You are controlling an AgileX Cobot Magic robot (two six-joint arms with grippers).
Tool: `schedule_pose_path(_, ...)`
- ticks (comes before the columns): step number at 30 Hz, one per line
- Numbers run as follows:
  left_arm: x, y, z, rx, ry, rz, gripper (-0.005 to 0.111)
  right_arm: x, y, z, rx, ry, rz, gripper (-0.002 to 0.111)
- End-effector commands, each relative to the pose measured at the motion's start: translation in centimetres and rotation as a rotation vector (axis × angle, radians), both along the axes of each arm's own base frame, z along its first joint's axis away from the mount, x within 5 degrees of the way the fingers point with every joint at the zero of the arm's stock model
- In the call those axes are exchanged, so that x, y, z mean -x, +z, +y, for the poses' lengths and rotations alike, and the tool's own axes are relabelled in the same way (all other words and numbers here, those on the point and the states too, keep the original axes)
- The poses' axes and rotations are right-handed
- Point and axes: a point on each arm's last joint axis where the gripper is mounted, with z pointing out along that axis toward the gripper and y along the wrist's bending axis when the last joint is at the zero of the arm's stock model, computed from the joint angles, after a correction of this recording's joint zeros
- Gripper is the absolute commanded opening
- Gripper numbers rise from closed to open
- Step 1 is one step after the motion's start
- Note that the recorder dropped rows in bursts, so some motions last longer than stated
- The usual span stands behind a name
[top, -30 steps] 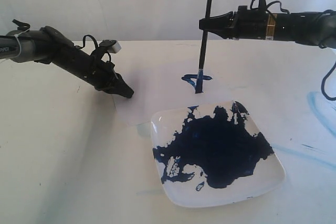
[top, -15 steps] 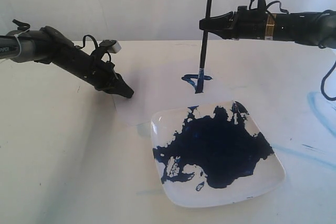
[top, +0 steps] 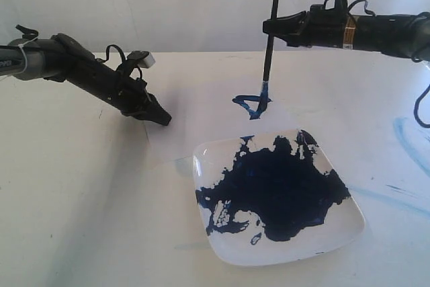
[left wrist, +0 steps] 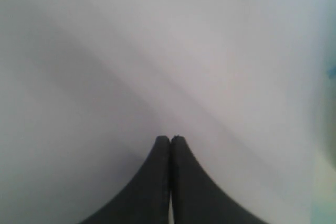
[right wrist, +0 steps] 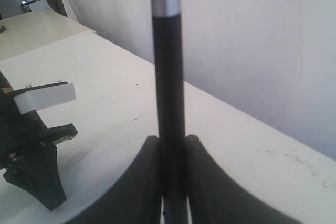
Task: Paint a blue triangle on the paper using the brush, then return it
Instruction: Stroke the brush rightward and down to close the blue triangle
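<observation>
Pinched in the right gripper (top: 271, 29), the brush (top: 268, 58) has come up off the triangle (top: 252, 104) on the paper (top: 208, 119). The triangle looks done, so putting the brush back comes next. The left gripper (top: 163, 119) is closed and empty.

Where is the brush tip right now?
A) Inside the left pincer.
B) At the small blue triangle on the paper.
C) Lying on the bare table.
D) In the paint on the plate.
B: the right pincer holds the brush upright, tip at the top edge of the blue triangle on the paper.
</observation>
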Motion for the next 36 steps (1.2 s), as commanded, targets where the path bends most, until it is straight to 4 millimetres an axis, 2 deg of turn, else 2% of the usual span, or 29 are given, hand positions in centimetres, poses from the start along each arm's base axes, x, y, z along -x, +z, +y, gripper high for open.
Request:
schedule_pose_path(1, 0.2, 0.2, -0.2, 0.02, -0.011, 0.009, 0.0, -0.6, 0.6, -0.7, 0.001, -0.057, -0.049, 0.0)
schedule_pose_path(15, 0.2, 0.2, -0.2, 0.02, -0.013, 0.009, 0.0, -1.1, 0.9, -1.3, 0.023, -0.097, -0.085, 0.0)
schedule_pose_path(25, 0.2, 0.2, -0.2, 0.02, -0.013, 0.009, 0.0, 0.3, 3.8, -0.9, -0.133, 0.04, -0.1, 0.0)
schedule_pose_path(29, 0.2, 0.2, -0.2, 0.02, -0.013, 0.009, 0.0, 0.8, 3.9, 0.5, -0.15, 0.079, -0.041, 0.0)
schedule_pose_path(33, 0.2, 0.2, -0.2, 0.02, -0.013, 0.009, 0.0, 1.1, 4.0, 3.4, -0.072, 0.044, -0.038, 0.0)
schedule_pose_path(36, 0.2, 0.2, -0.2, 0.02, -0.013, 0.009, 0.0, 1.3, 4.8, 5.7, 0.027, -0.027, -0.07, 0.0)
